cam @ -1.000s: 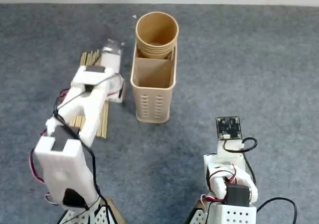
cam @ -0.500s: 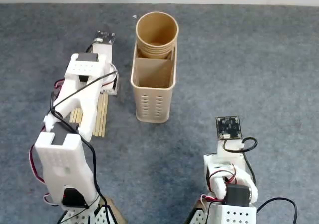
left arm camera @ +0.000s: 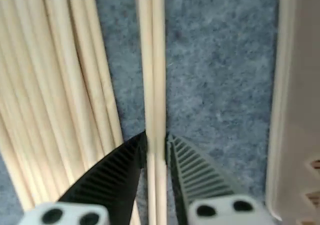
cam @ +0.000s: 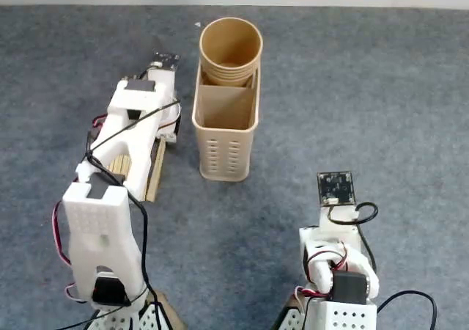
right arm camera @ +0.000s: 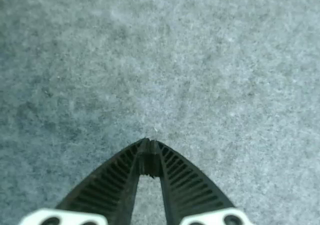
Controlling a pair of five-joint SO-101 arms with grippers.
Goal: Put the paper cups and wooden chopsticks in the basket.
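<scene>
A pair of wooden chopsticks (left arm camera: 152, 60) lies on the grey carpet, and my left gripper (left arm camera: 156, 141) is shut on it, one finger on each side. The loose pile of wooden chopsticks (left arm camera: 60, 85) lies right beside that pair. From above, my left arm (cam: 135, 128) covers most of the pile (cam: 156, 172), just left of the beige basket (cam: 226, 150). Stacked paper cups (cam: 231, 48) stand upright in the basket's far compartment. My right gripper (right arm camera: 148, 145) is shut on nothing, low over bare carpet at the front right.
The basket's near compartment (cam: 226, 108) is open at the top, and its side wall (left arm camera: 292, 110) stands close beside my left gripper. Grey carpet spreads right of the basket. My right arm (cam: 337, 264) sits folded at the front edge.
My left arm first swung a little away from the basket, then came back toward it and now lies closer to its left wall. The right arm has not moved.
</scene>
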